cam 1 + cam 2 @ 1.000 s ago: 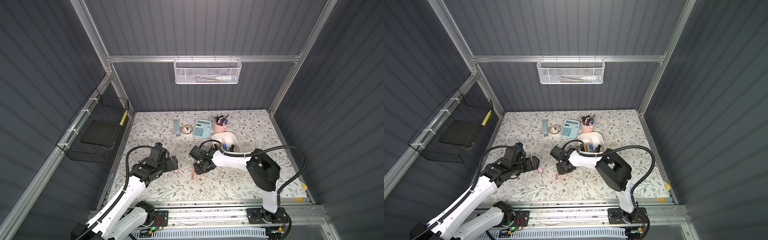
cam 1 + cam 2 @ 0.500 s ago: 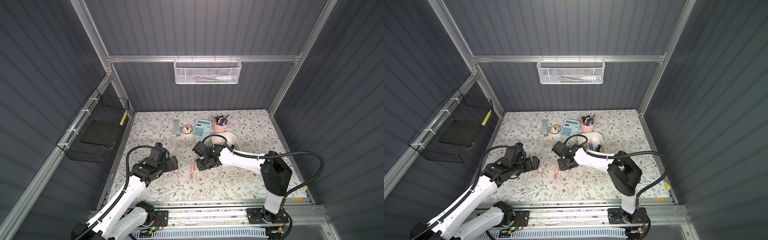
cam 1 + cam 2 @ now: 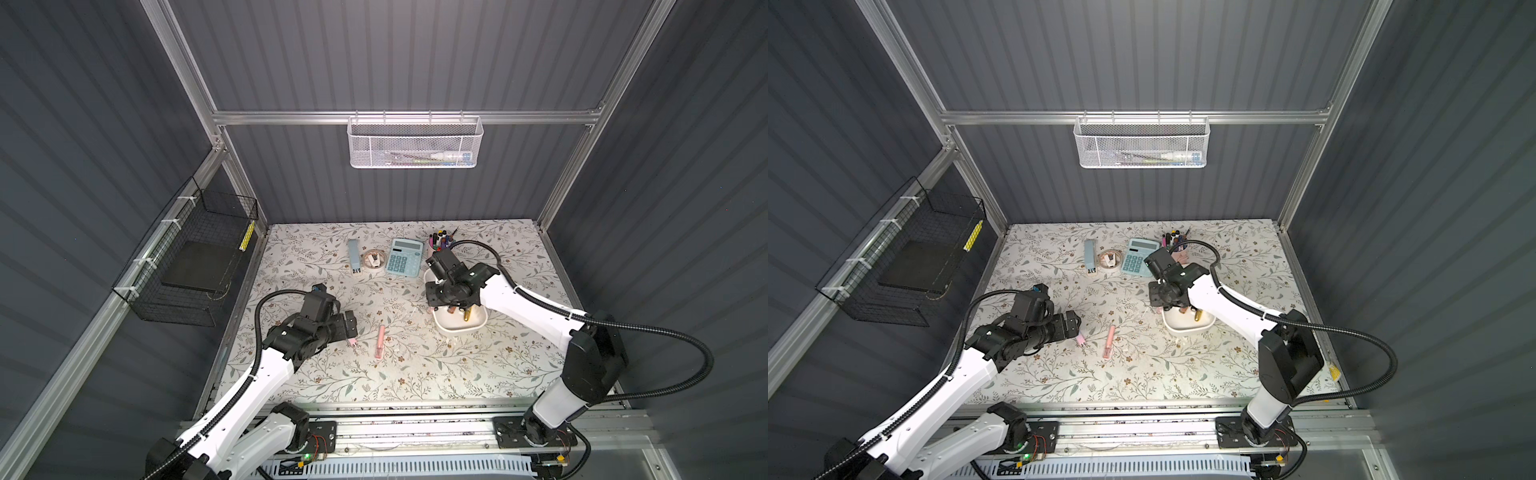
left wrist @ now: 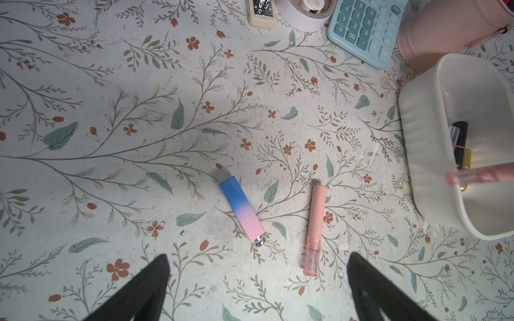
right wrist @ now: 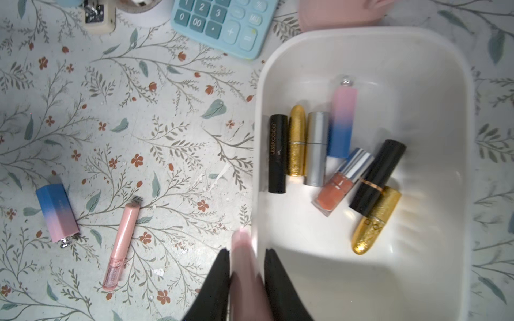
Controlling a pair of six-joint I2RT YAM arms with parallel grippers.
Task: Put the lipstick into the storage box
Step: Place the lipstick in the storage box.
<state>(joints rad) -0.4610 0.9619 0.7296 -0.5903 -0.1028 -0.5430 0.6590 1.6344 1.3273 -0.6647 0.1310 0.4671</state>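
Note:
The storage box [image 5: 456, 91], a white rounded tub, holds several lipsticks, among them a gold one [image 5: 375, 222]. My right gripper [image 5: 247, 253] is shut on a pale pink lipstick [image 5: 242, 241], right above the box's left rim. In both top views the right gripper [image 3: 444, 306] [image 3: 1163, 306] hangs over the box [image 3: 478, 326] [image 3: 1173, 326]. A blue-to-pink lipstick [image 4: 242, 211] and a pink gloss tube [image 4: 314, 228] lie on the floral table, just ahead of my left gripper [image 4: 257, 258], which is open and empty. The held tube [image 4: 478, 175] shows over the box [image 4: 428, 155].
A light-blue calculator [image 3: 403, 257], a pink pen cup [image 3: 436, 245], a tape roll [image 3: 372, 260] and a stapler [image 3: 353, 255] stand behind the box. A white mesh basket [image 3: 415, 143] hangs on the back wall; a black wire basket [image 3: 195, 257] hangs at the left.
My right gripper has carried the pink lipstick from the middle of the table back and to the right, up to the storage box's rim. The left arm has not moved.

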